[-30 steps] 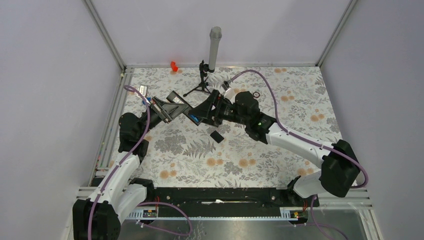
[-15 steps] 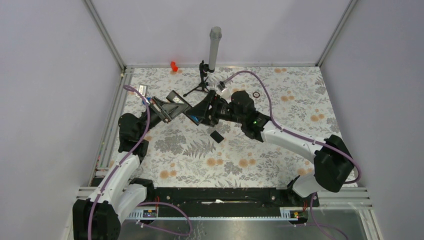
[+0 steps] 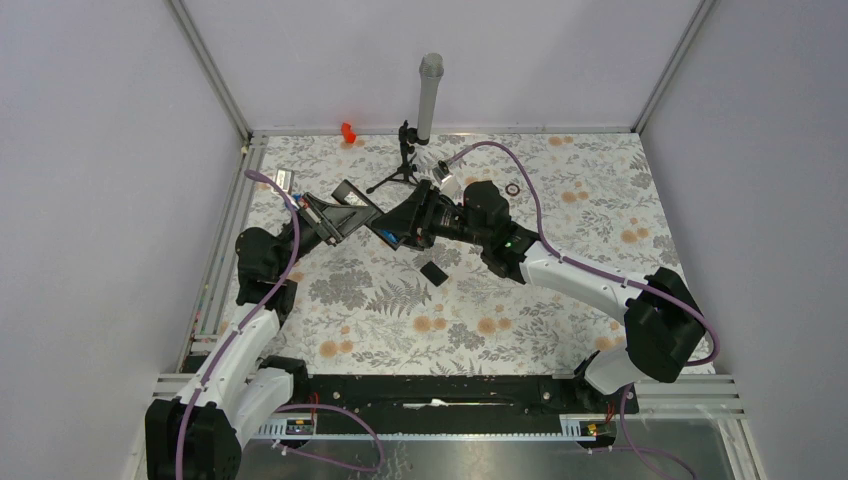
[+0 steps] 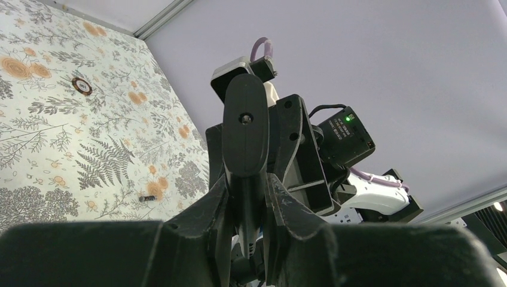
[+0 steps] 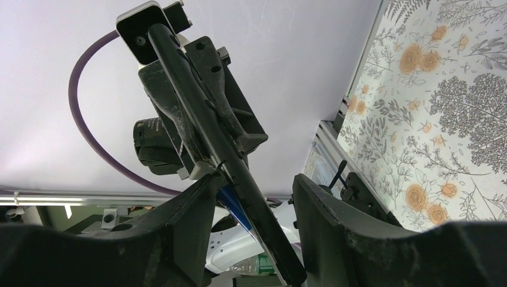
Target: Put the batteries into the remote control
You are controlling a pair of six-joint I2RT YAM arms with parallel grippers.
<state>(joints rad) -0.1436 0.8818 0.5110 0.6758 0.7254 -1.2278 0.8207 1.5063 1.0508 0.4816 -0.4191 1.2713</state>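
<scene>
Pinching the stiff, probably light remote [image 4: 245, 137] by its middle, the left claw [image 4: 246, 192] is steadying it while the right claw [image 5: 256, 186] is straddling it, spread.

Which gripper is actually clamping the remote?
The left gripper: its fingers pinch the remote control from both sides. The right gripper has its fingers wide apart around it.

Plain lilac walls [image 3: 90, 200], silver corner posts [image 3: 208, 70], floral-patterned counter [image 3: 600, 200], soft even light throughout.
</scene>
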